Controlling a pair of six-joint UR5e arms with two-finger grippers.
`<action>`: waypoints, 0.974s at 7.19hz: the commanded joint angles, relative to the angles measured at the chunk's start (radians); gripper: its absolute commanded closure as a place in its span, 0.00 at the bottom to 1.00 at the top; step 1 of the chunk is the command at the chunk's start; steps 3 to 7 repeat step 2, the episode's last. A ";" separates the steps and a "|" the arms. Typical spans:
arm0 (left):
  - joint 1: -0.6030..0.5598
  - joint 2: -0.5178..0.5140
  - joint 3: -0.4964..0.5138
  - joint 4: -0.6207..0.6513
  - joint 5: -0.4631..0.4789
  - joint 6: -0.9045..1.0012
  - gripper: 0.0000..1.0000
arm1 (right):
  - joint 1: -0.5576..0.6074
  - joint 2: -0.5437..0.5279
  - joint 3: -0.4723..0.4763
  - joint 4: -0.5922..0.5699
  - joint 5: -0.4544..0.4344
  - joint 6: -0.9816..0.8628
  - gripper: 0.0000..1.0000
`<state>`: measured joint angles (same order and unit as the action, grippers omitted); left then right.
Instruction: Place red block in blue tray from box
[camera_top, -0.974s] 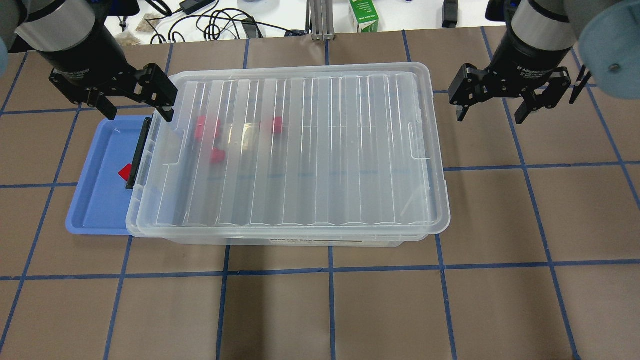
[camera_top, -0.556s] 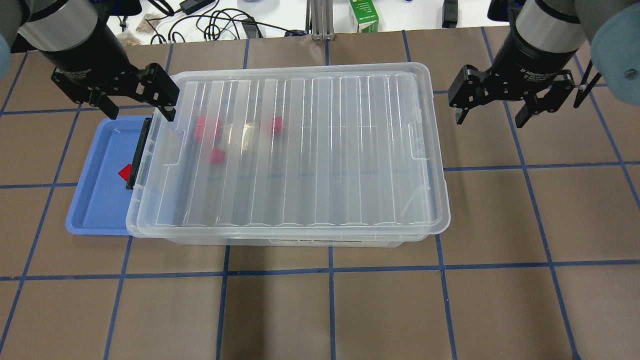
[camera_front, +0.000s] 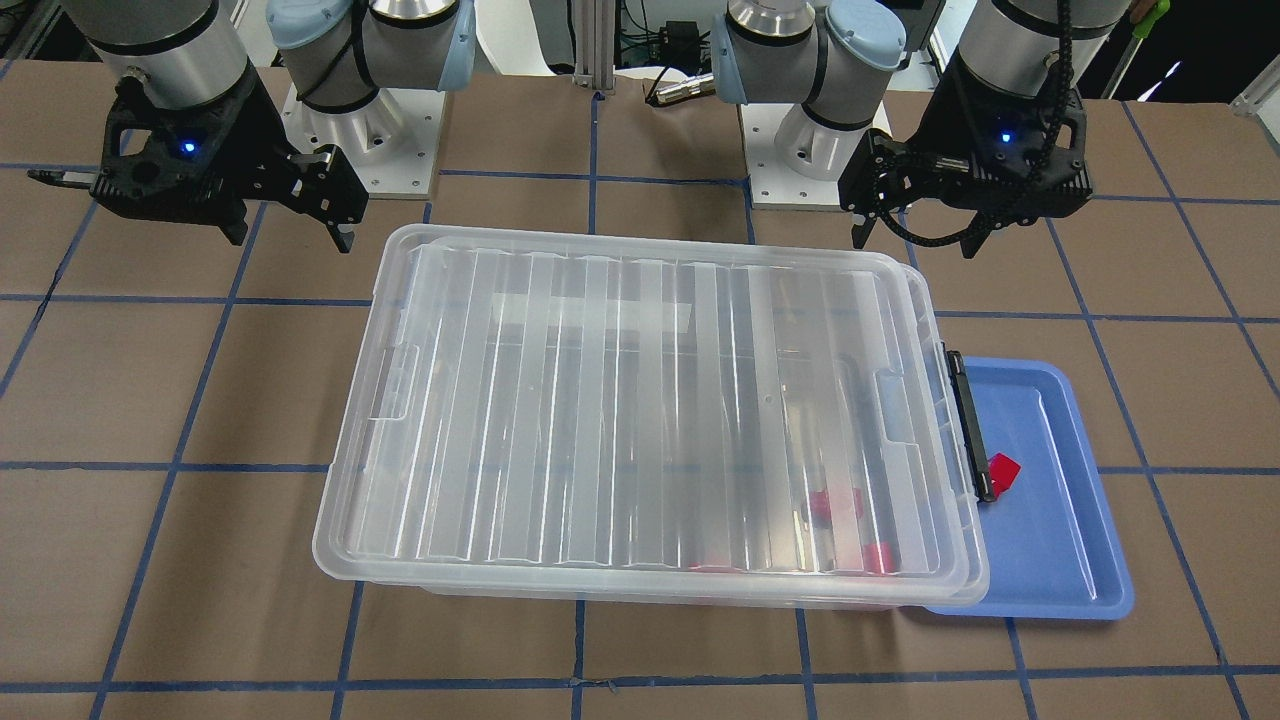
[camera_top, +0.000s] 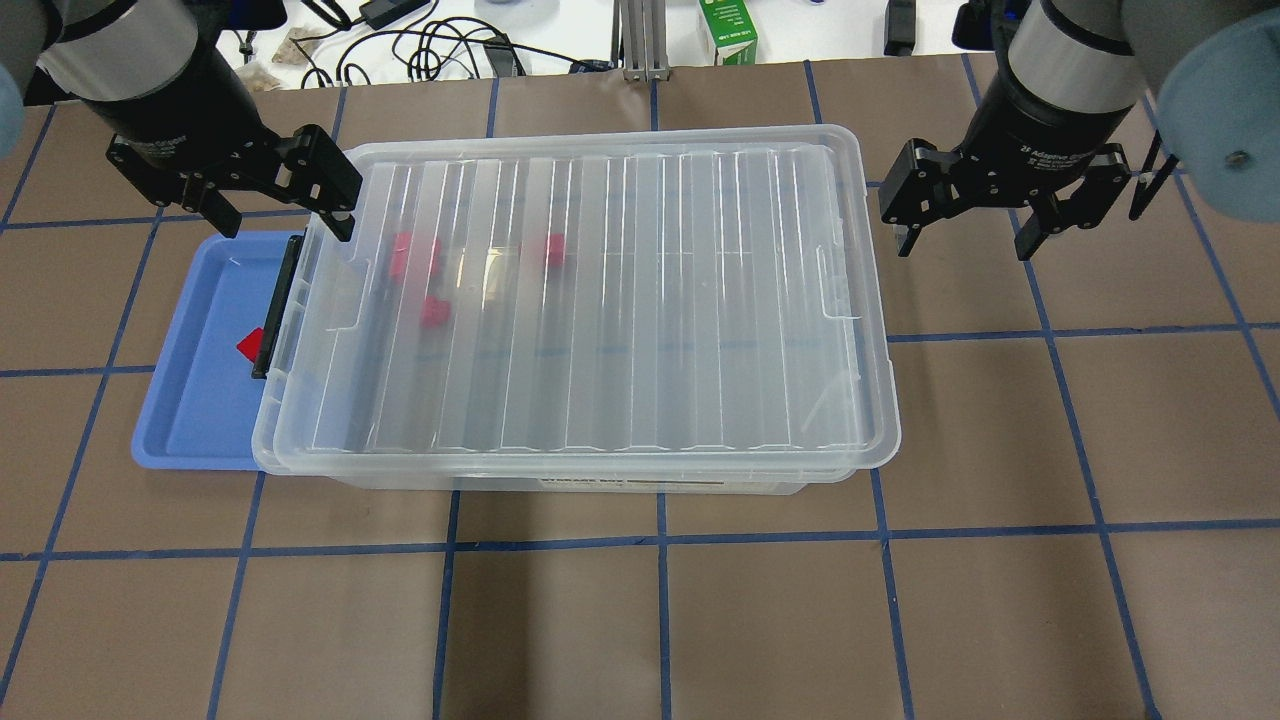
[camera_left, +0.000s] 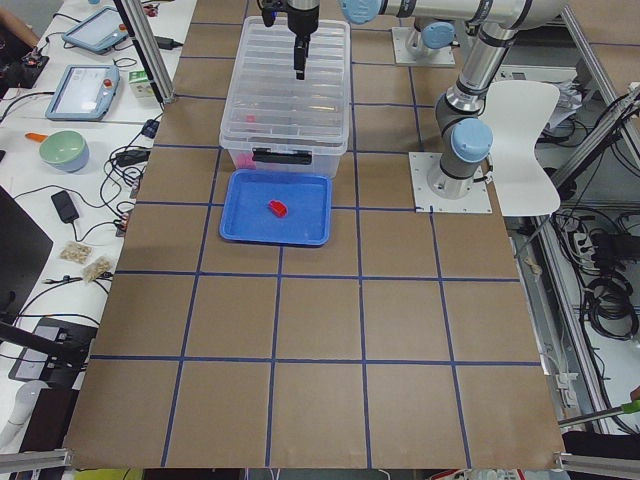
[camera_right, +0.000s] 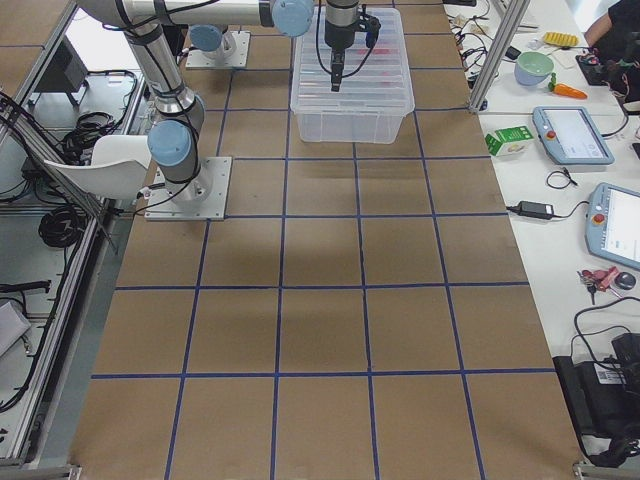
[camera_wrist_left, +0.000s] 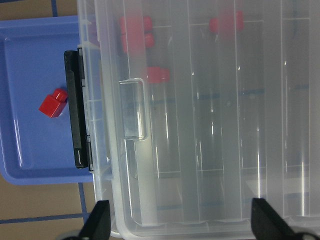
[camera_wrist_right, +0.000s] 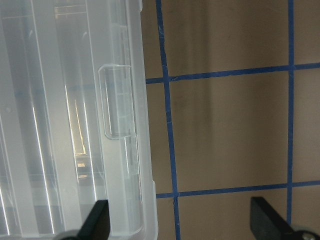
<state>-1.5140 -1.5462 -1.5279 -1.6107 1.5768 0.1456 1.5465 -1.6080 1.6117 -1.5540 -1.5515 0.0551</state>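
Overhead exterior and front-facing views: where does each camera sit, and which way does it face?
Overhead exterior: behind the robot, looking forward and down; left gripper on its left, right gripper opposite.
Exterior front-facing: across the table, facing the robot; bases at top, sides mirrored.
Both show the clear plastic box, shallow light-blue tray and its red block.

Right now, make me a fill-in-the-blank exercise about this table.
One red block lies in the blue tray, on the ___ pincer's side.
Other red blocks sit inside the box, under its closed ___.
The left pincer and right pincer both hang ___, holding nothing.
Missing: left; lid; open.
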 joint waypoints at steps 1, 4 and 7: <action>0.000 0.000 -0.001 0.000 -0.001 0.000 0.00 | -0.003 0.003 0.004 -0.001 0.005 -0.009 0.00; -0.002 0.001 -0.003 -0.002 -0.001 0.000 0.00 | -0.003 0.000 0.008 -0.001 0.004 0.005 0.00; -0.002 0.001 -0.003 -0.002 -0.001 0.000 0.00 | -0.003 0.000 0.008 -0.001 0.004 0.005 0.00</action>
